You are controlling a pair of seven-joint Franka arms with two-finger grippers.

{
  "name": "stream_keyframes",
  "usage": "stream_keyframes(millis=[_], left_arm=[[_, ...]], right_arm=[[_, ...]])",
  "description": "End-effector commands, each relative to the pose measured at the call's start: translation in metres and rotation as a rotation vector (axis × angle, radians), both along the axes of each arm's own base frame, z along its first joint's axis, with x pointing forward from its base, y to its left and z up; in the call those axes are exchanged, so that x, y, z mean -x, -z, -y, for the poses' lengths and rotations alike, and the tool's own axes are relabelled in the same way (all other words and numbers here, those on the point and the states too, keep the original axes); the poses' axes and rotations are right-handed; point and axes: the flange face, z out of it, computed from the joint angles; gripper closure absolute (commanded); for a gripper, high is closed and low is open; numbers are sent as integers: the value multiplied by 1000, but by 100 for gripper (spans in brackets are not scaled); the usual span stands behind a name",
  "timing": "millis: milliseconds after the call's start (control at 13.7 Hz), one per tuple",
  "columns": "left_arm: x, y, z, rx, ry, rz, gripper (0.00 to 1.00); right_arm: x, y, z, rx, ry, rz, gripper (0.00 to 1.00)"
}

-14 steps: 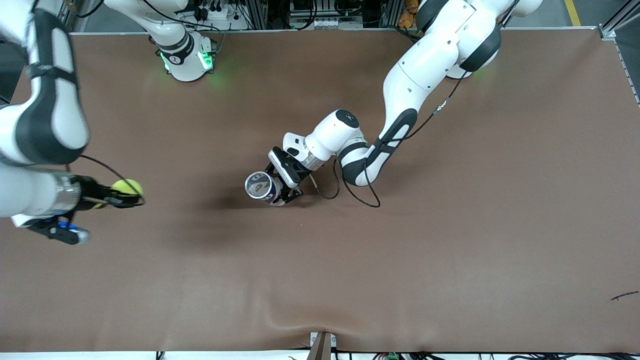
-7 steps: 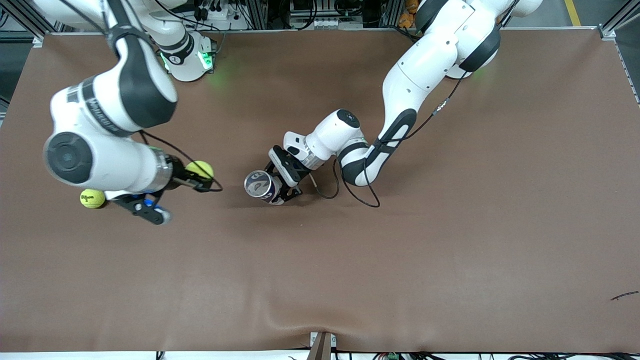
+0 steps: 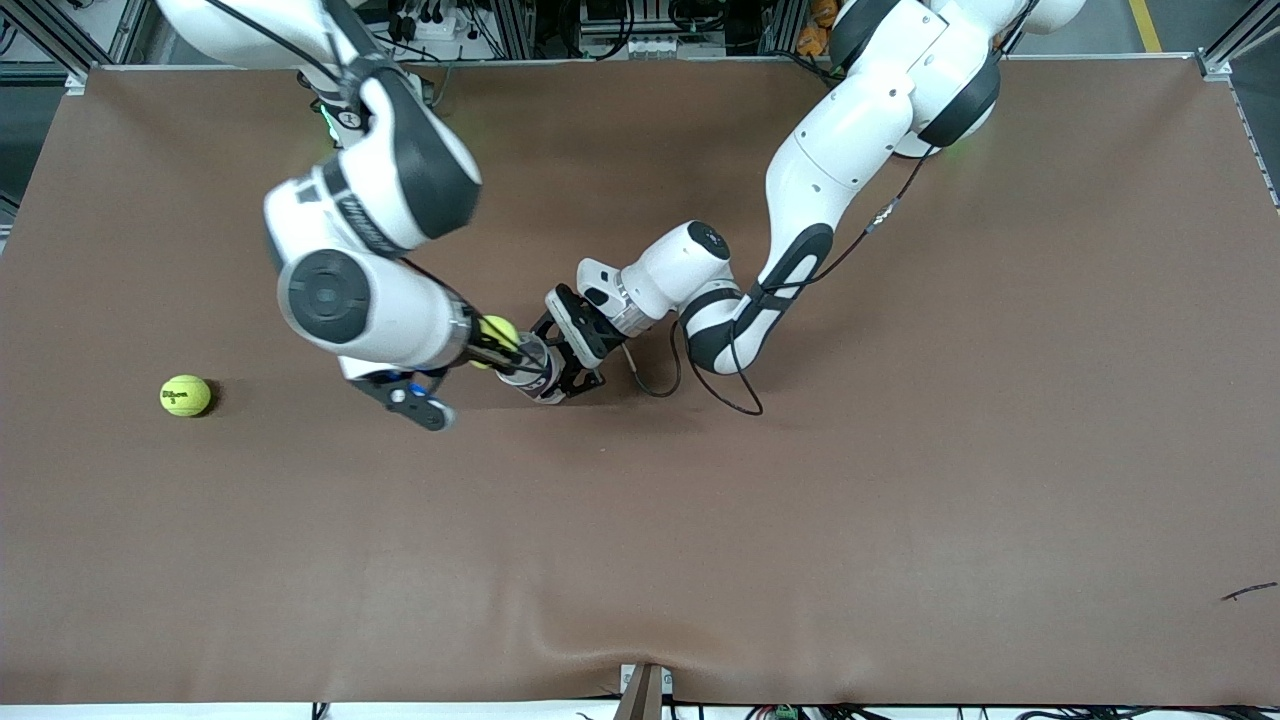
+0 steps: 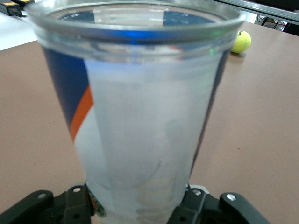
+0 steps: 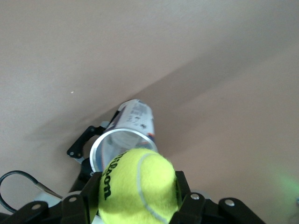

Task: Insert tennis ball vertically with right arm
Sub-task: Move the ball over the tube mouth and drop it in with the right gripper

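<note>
My right gripper (image 3: 503,345) is shut on a yellow tennis ball (image 3: 497,331) and holds it over the open mouth of a clear can (image 3: 533,372) with a blue, white and orange label. In the right wrist view the ball (image 5: 136,186) sits between the fingers just above the can's rim (image 5: 122,145). My left gripper (image 3: 562,370) is shut on the can's lower part and holds it tilted above the table. In the left wrist view the can (image 4: 140,112) fills the picture.
A second tennis ball (image 3: 186,395) lies on the brown table toward the right arm's end; it also shows in the left wrist view (image 4: 241,41). A black cable (image 3: 700,385) loops from the left wrist onto the table.
My right arm has swung from the table's right-arm end toward the middle, carrying the ball up to the can. The second ball came into view. The left arm shifted slightly.
</note>
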Motion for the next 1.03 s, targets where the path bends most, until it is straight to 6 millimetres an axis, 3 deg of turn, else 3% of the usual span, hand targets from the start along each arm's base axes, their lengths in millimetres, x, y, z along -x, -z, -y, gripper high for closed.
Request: stream_keyframes(millis=[0,73,146,220,513,659,806,952], left_arm=[[0,-2,-3,21,3,4,38],[-1,-1,-6,18,2,5,38],[-1,0,-6,14,2,3,38],[-1,2,-7,13,1,1,38],[-1,2,-8,12,2,0,38],[-1,2,-8,12,3,1,38],[-4,2,-10,9,-2,6,38],[-4,2,-10,10,-2,7,38]], right_arm=[[1,7,-5,-1,35,6,81],[3,7,-7,1,44,4,66],[4,8,-10,3,59,-1,16],[4,13,-11,13,77,-9,0],[2,6,-10,5,77,-1,0],[-8,-10,7,-4,96,16,0],[-28,-38,62,-11,132,7,0],[-46,-44,128,-33,55,-1,0]])
